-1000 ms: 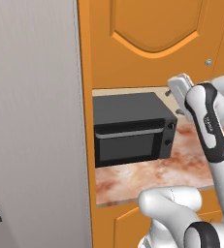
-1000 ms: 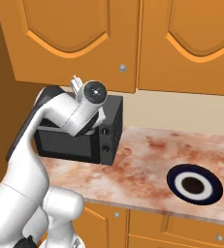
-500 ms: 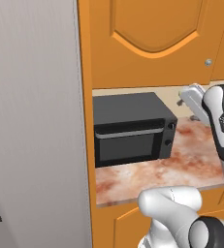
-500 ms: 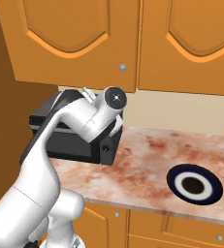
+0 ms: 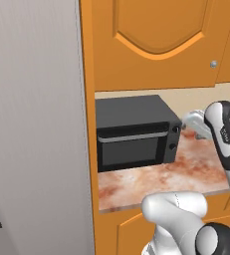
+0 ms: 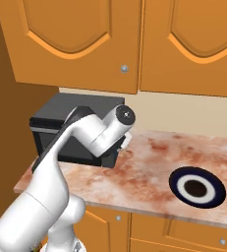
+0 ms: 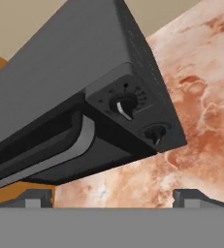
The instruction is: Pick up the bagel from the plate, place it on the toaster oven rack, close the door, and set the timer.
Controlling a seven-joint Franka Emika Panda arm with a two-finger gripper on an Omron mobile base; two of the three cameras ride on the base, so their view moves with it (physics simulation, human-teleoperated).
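- The toaster oven (image 5: 136, 132) is a black box sitting at the left end of the marbled reddish counter (image 5: 186, 174), pushed back toward the cream wall under the orange wall cabinets (image 6: 75, 39).
- Its door (image 5: 131, 152) looks shut from the left base view, flat against the front, with the grey bar handle (image 5: 131, 137) running along its top edge and the dark glass below it.
- Two round black knobs (image 5: 173, 137) sit one above the other on the panel at the right side of the oven's front; the hand view shows them up close, the upper knob (image 7: 124, 105) with a light pointer and a ring of small marks around it.
- The gripper (image 7: 113, 196) hangs over the counter just off the oven's right front corner, facing the knob panel. Its two dark tips stand far apart at the bottom of the hand view with nothing between them, so the claw is spread wide and empty, and it touches nothing that I can see.
- In the left base view the white hand (image 5: 198, 122) sits just right of the oven, apart from it.
- The plate (image 6: 197, 188), white with a navy ring, lies well to the right on the counter, near its front edge.
- A dark round patch sits at the plate's middle; I cannot tell whether that is the bagel.
- The rack is hidden behind the door.
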